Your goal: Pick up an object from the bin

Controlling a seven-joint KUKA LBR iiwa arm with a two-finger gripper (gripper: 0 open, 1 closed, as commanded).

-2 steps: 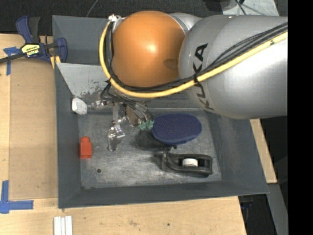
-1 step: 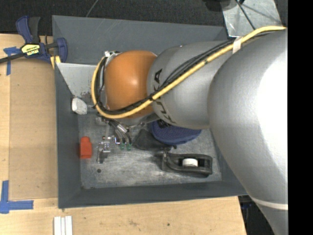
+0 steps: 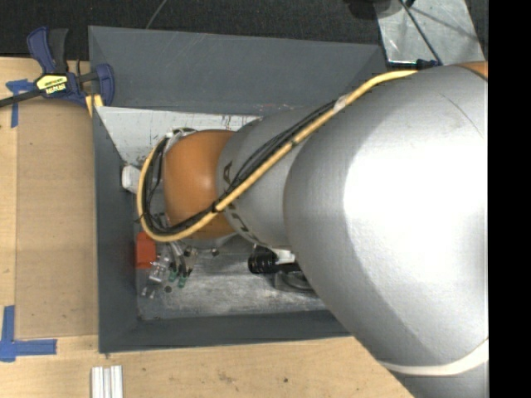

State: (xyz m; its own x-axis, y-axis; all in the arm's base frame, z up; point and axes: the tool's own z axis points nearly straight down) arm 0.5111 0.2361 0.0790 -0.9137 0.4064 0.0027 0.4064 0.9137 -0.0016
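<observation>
Setting: grey metal bin (image 3: 112,247) with sloping walls and a pale, scuffed floor, seen from above.
Gripper: the gripper (image 3: 168,272) sits low in the bin's near-left part, a small cluster of metal parts with green specks poking out beneath the wrist, close to the floor.
Gripper state: cannot tell whether it is released or clenched, since the wrist hides most of it; nothing can be seen held in it.
Nearest thing: small red blocky thing (image 3: 145,251), just beside the gripper on its left, close to the bin's left wall; whether the two touch cannot be told.
Other things: short black cylindrical piece (image 3: 263,263) lying on the floor to the gripper's right, partly under the arm; small white piece (image 3: 130,177) near the left wall, farther back, well apart from the gripper.
Wrist: rounded orange cover (image 3: 192,181) directly above the gripper, ringed by a looping yellow cable (image 3: 274,160) and black cables.
Arm: broad silver arm (image 3: 390,222) coming in from the right, covering most of the bin's right half.
</observation>
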